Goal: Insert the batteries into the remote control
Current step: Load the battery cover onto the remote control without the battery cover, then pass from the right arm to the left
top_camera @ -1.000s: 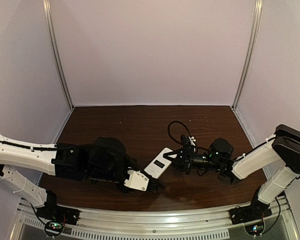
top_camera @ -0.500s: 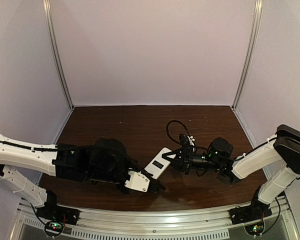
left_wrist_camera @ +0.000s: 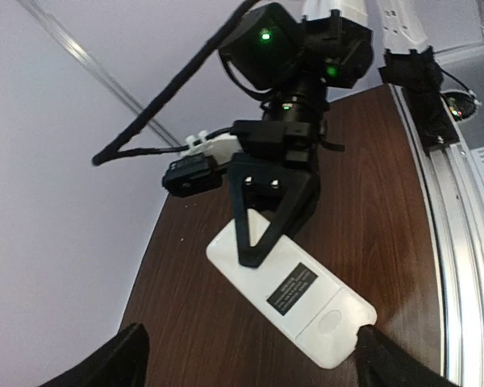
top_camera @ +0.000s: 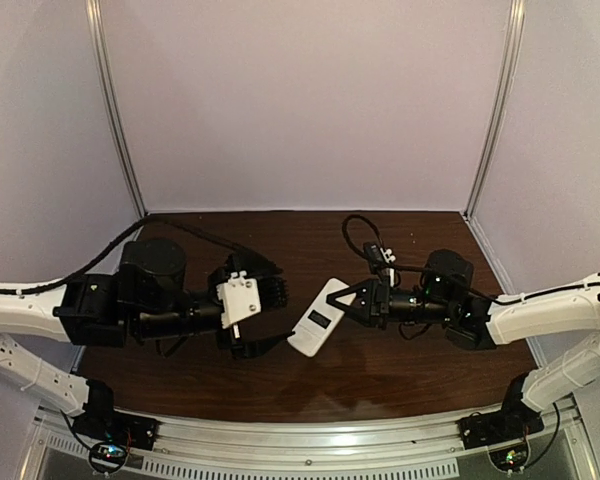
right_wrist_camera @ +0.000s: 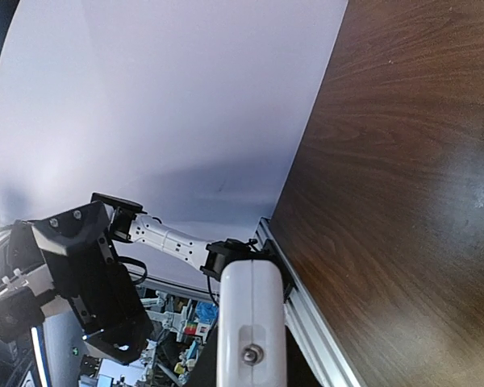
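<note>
Reaching in from 9 o'clock, the left arm was held high and nearly level across the desk, its wrist turned so that the two fingers of the left gripper stood one toward 12 o'clock and one toward 6 o'clock. The jaws were spread wide and held nothing. Its fingertips stood just beside the remote control, at that handset's 9 o'clock side, with a small gap between.

The right arm came in from 3 o'clock, stretched out flat, a black cable looping above its wrist. The right gripper was clamped tight on the remote control's 1 o'clock end. The handset ran from 1 o'clock down to 7 o'clock near the middle of the desk, its free end pointing at the near edge. Whether that end rested on the wood could not be told.

In the left wrist view, the remote control turned a white face with a dark label toward the camera, and the right gripper pinched its far end between black fingers.
</note>
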`<state>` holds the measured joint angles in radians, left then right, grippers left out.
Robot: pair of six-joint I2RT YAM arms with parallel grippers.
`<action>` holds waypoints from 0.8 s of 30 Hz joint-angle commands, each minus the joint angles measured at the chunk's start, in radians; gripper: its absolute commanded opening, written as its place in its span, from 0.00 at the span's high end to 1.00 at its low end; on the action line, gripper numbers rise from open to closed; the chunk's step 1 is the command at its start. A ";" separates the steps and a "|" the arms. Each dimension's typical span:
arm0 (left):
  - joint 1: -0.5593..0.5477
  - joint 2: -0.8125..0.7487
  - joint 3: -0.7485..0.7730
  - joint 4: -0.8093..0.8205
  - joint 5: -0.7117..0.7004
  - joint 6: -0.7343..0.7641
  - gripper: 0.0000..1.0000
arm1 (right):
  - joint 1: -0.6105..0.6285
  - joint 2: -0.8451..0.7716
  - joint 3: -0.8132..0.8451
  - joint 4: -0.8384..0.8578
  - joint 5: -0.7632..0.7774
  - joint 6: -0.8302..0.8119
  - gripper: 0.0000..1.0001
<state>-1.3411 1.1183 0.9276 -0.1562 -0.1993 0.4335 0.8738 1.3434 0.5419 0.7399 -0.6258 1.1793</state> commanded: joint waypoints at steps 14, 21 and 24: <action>0.033 0.302 0.231 0.018 -0.139 -0.638 0.03 | 0.002 -0.113 0.109 -0.329 0.240 -0.198 1.00; 0.033 0.443 0.331 -0.059 -0.150 -0.644 0.08 | 0.007 -0.119 0.105 -0.317 0.262 -0.177 1.00; 0.039 0.475 0.354 -0.083 -0.178 -0.652 0.12 | 0.009 -0.127 0.102 -0.302 0.261 -0.168 1.00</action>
<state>-1.3132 1.5589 1.2354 -0.2005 -0.3477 -0.1871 0.8757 1.2488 0.6182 0.4084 -0.3931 0.9985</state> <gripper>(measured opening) 0.905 0.165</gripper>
